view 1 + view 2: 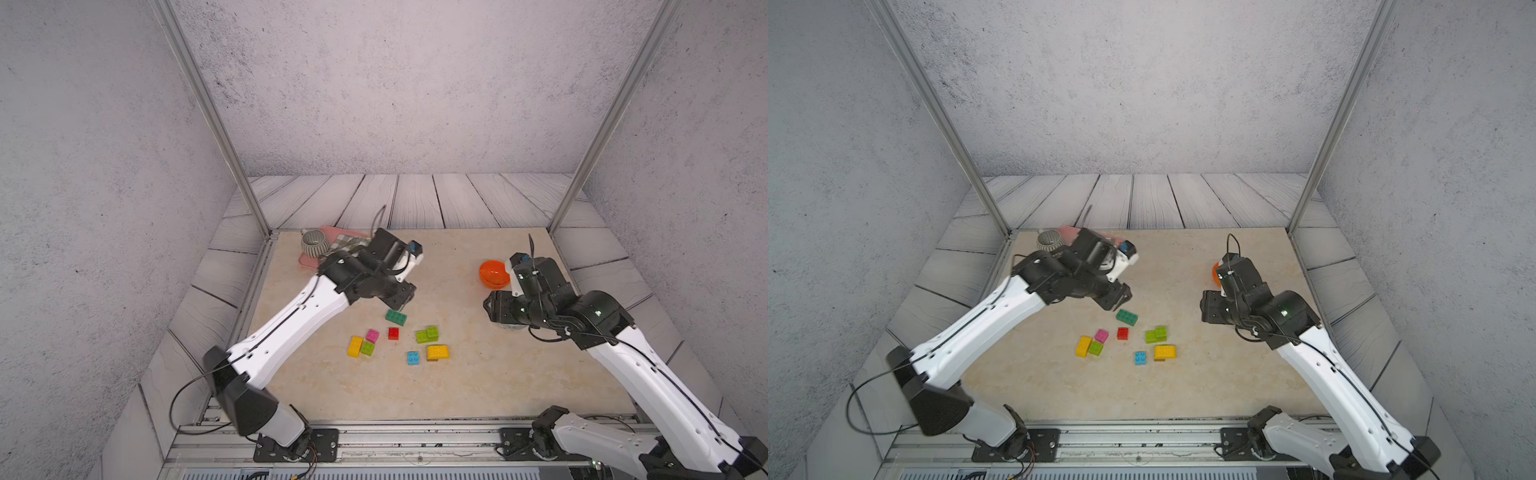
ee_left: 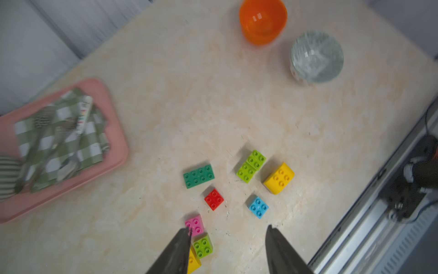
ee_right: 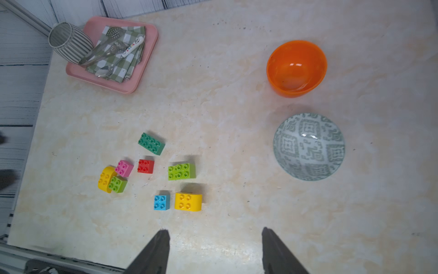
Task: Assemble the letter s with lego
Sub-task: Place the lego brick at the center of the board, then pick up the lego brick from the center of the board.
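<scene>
Lego bricks (image 3: pixel 145 166) loose on table (image 1: pixel 457 374); left fingers (image 2: pixel 175 253) apart, empty, high above the table; right fingers (image 3: pixel 154 253) apart, well aside.

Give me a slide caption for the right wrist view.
Open right gripper over the table, with scattered lego bricks, an orange bowl and a patterned bowl.
</scene>
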Robot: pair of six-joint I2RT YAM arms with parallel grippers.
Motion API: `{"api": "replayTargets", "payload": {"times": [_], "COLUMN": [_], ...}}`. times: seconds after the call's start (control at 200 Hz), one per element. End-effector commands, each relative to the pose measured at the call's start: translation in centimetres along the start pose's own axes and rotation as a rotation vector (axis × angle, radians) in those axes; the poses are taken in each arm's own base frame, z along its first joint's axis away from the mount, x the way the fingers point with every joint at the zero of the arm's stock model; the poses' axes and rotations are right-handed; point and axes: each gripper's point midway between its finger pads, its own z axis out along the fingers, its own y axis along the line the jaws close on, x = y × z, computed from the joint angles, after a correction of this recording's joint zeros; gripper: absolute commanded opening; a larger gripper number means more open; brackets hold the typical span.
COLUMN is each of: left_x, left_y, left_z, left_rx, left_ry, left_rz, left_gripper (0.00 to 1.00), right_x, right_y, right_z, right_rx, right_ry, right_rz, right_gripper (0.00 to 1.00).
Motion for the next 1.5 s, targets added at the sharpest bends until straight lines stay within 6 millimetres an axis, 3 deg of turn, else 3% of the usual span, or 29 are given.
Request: {"api": "replayTargets", "payload": {"times": [0.0, 0.12, 0.275, 0.635, 0.806, 1.041, 1.496], "left_x": [3.9, 5.1, 6.1, 6.8, 6.4, 6.7, 6.8], "left_y": [-4.0, -6.4, -7.3, -10.5, -9.7, -8.2, -7.4], "left_z": [1.9, 4.6, 7.9, 13.2, 14.8, 17.2, 18.8], "left_rx": [0.158, 0.269, 0.316, 0.28, 0.197, 0.113, 0.084], "left_ry": [0.231, 0.303, 0.386, 0.389, 0.383, 0.427, 0.456], "left_rz": [0.248, 0.39, 0.434, 0.613, 0.644, 0.659, 0.661], "left_gripper": [0.55, 0.49, 0.46, 0.47, 0.49, 0.62, 0.63], "right_x": [0.2, 0.3, 1.0, 2.6, 2.8, 2.9, 2.9], "right_y": [-3.0, -4.7, -6.1, -6.7, -6.8, -6.7, -6.8], "right_z": [-0.8, -1.9, -2.2, -1.3, -1.1, -0.7, -0.7], "right_rx": [0.127, 0.173, 0.209, 0.21, 0.208, 0.208, 0.21], "right_ry": [-0.037, -0.098, -0.116, -0.072, -0.065, -0.052, -0.046], "right_rz": [-0.12, -0.14, -0.16, -0.171, -0.17, -0.177, -0.173], "right_gripper": [0.66, 0.66, 0.66, 0.67, 0.67, 0.67, 0.67]}}
